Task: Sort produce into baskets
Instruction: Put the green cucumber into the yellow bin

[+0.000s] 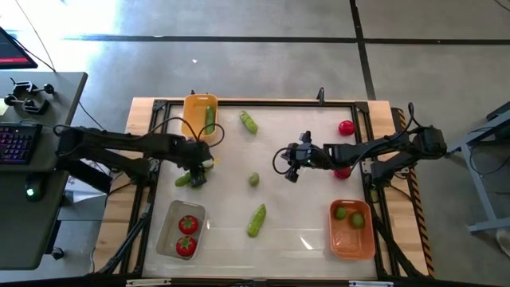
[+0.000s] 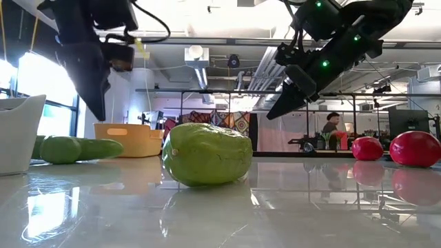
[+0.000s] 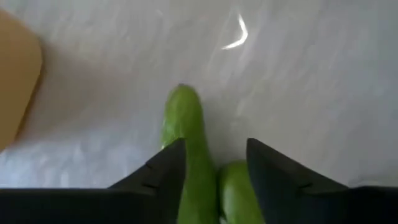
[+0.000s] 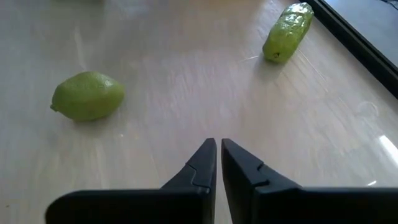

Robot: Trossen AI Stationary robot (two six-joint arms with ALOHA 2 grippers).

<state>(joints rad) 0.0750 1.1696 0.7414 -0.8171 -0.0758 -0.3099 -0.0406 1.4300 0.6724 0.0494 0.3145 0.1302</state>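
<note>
In the high view the left gripper (image 1: 194, 171) is seen left of centre, just below the yellow-orange basket (image 1: 191, 109); its fingers (image 3: 165, 171) are spread apart above two green cucumbers (image 3: 186, 137) lying side by side on the table (image 1: 303, 231). The right gripper (image 1: 290, 163) is held right of centre with its fingers nearly closed and nothing between them, a lime (image 1: 253, 180) lying to its lower left. Two tomatoes (image 1: 186, 235) are held in the clear basket (image 1: 167, 215) at lower left and two limes in the darker orange basket (image 1: 351, 243) at lower right.
</note>
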